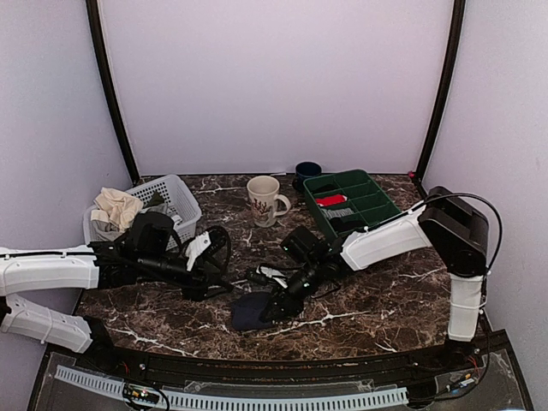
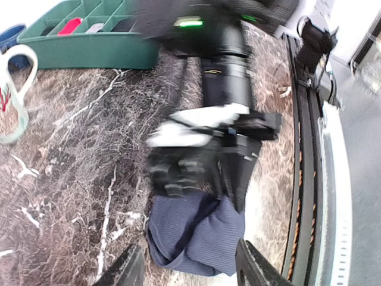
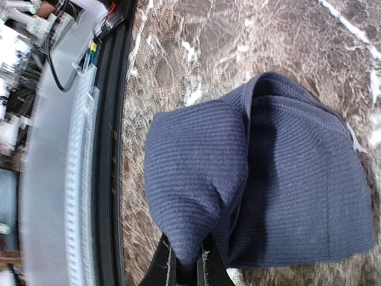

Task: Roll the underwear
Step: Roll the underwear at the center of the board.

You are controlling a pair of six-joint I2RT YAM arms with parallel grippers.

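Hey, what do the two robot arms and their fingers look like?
The left arm and right arm have white shells with black joint housings and black wrists. A thin black cable loops past the right elbow. The fingers are black.

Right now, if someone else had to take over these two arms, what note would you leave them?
Left gripper: open, empty, just short of the underwear.
Right gripper: shut on a fold of the cloth.
Underwear: on the table near the front edge, bunched and folded over.
Done: partly folded.
To do: roll it into a neat bundle.
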